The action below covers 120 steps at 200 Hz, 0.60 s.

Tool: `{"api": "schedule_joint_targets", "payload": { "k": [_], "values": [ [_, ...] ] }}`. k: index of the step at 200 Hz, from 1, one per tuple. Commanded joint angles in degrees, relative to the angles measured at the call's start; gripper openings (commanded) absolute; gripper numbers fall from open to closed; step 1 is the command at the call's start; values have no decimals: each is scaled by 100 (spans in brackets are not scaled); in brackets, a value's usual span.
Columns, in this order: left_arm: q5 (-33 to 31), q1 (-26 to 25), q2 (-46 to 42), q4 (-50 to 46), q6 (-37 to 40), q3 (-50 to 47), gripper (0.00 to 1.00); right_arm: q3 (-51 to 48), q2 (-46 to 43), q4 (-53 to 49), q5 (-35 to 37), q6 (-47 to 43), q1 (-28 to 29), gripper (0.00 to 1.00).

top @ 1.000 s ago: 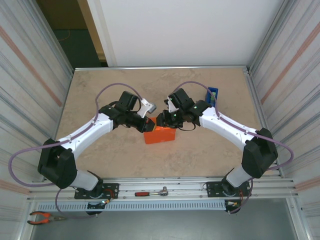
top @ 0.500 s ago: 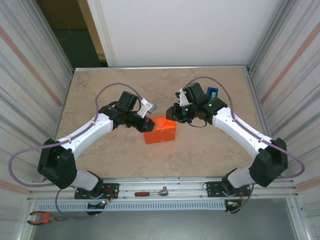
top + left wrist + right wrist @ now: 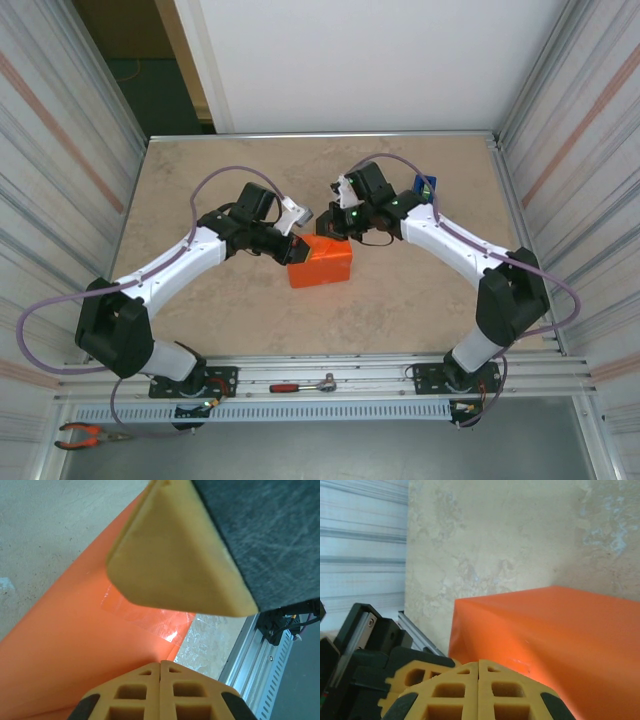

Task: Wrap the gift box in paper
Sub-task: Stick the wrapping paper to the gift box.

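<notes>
Paper (image 3: 322,268) covers the gift box entirely, hiding it. The wrapped box sits mid-table, its long axis left to right and the right end slightly farther. At its left end the left gripper (image 3: 296,248) is closed; its tips are in sight in the wrist view, but any pinch is unclear. The right gripper (image 3: 335,232) has closed and shifted left to the far edge since half a second ago, visibly holding nothing.

The right hand (image 3: 479,666), its yellow jaws pressed together, sits low before the orange paper (image 3: 555,635), folded into a crisp-cornered block on the mottled beige surface (image 3: 495,540), a ribbed wall (image 3: 360,555) at left.
</notes>
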Motion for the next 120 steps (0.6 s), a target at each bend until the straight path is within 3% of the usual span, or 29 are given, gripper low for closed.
{"api": "schedule_joint_targets", "payload": {
  "k": [1, 120],
  "values": [
    [-161, -38, 125, -156, 107, -239, 0, 249, 135, 149, -181, 55, 81, 0],
    [-134, -38, 89, -146, 99, -258, 0, -677, 119, 219, -247, 13, 97, 0]
  ]
}}
